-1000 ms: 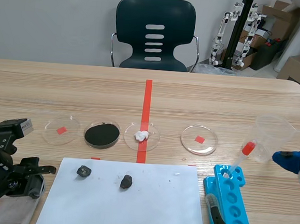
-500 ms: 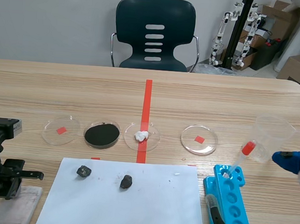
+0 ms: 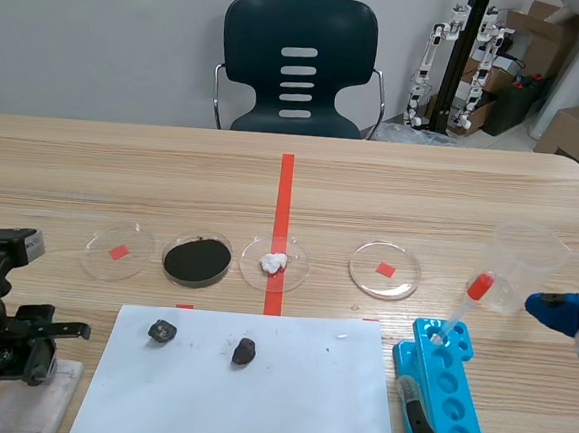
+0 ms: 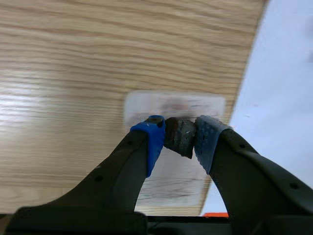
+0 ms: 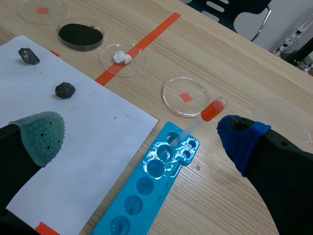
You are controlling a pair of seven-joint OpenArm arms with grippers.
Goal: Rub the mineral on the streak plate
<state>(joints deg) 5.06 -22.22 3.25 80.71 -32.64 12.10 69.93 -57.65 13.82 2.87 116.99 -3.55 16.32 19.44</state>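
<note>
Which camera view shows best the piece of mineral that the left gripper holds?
The left wrist view: the dark mineral is pinched between the left gripper's pads, over the streak plate. In the scene view the gripper hides it; the right wrist view does not include it.

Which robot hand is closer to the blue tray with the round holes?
The right. The right gripper hangs open beside the blue tray; the left gripper is across the white paper, holding a mineral over the streak plate.

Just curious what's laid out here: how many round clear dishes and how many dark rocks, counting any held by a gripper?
Petri dishes: 4
Dark mineral pieces: 3 (2 on the paper, 1 in the left gripper)
Total: 7
</note>
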